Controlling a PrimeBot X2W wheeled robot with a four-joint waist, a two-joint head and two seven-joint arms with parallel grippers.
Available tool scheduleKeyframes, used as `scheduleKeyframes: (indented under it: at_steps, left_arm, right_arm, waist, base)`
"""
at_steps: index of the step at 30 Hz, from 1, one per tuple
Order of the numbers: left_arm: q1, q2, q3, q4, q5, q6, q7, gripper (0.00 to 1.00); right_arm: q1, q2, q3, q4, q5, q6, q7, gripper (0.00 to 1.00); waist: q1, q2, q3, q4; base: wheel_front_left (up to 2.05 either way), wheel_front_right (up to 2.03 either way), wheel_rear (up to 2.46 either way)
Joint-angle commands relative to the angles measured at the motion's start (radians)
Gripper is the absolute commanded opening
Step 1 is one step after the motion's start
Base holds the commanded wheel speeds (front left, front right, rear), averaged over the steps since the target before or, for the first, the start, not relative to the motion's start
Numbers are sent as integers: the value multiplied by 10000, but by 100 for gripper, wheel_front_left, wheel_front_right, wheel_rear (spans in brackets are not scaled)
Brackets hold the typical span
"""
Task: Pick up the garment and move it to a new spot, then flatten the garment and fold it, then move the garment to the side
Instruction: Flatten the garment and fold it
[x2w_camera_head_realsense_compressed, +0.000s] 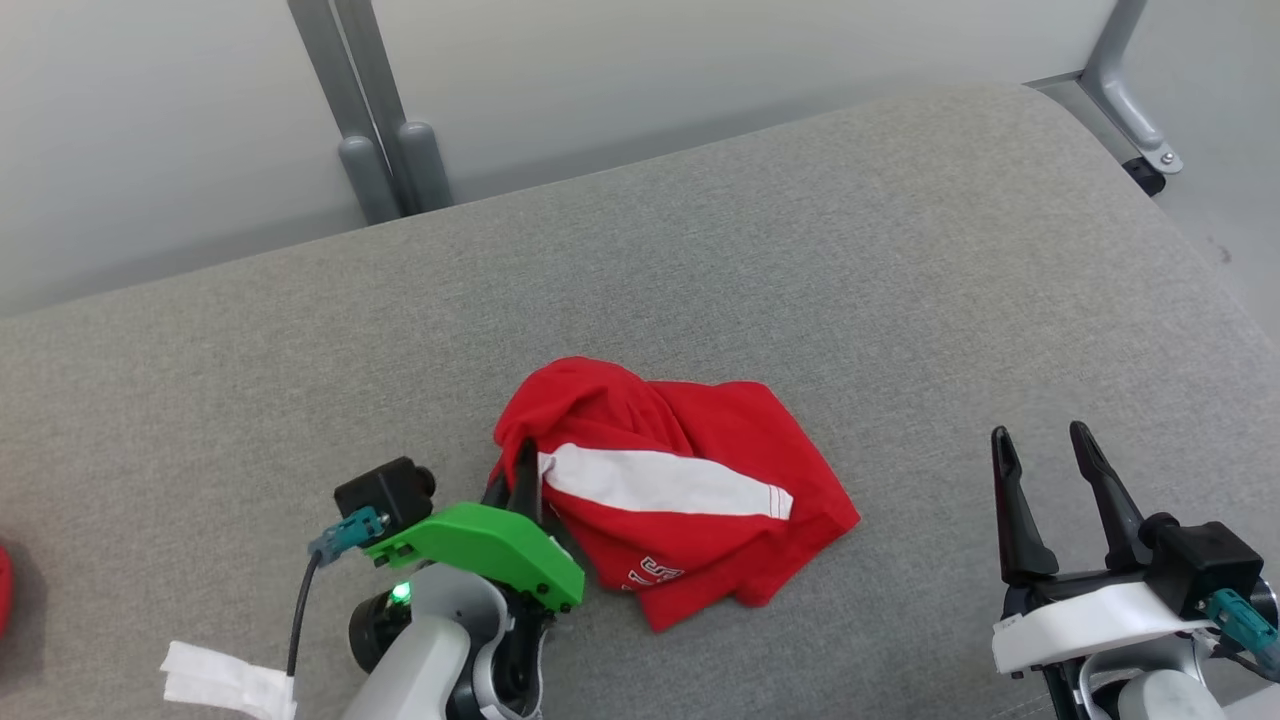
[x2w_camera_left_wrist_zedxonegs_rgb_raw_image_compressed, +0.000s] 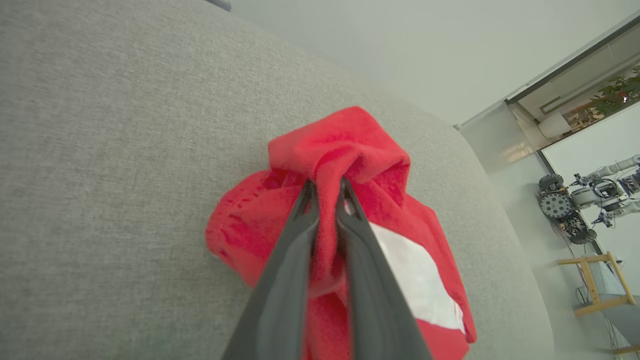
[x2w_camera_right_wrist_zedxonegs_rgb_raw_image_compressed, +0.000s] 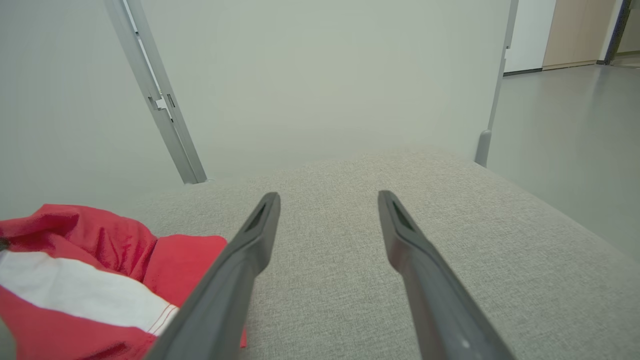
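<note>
One crumpled garment (x2w_camera_head_realsense_compressed: 700, 430), white band (x2w_camera_head_realsense_compressed: 660, 482) crosswise, left claw (x2w_camera_head_realsense_compressed: 524, 462) pinching

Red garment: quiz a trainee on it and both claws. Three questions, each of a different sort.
1. True or false: the right claw grips the red garment.
2. Which one pinches a fold of the cloth? A: left claw. B: right claw.
3. Fill in: the broad stripe across the red garment is ____.
Key: 1 false, it stands open and apart; 2 A; 3 white.
</note>
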Motion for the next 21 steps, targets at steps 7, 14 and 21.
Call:
scheduleKeyframes:
  at_steps: [7, 14, 21]
  left_arm:
    - [-206, 218, 170, 1615, 62, -632, -806, 100]
    - [327, 1709, -366, -97, 1300, -348, -827, 100]
    - [969, 3058, -706, -3379, 1653, 397, 634, 100]
  right_arm:
    - [-35, 51, 93, 54, -30, 4, -35, 100]
    - [166, 61, 48, 5, -25, 5, -35, 100]
    - [161, 74, 24, -44, -7, 5, -35, 100]
  waist:
    - [0, -1, 43, 449]
    - [0, -1, -67, 519]
    - [0, -1, -2, 522]
  base:
    - [0, 0, 0]
    - [0, 0, 0]
    - [0, 0, 0]
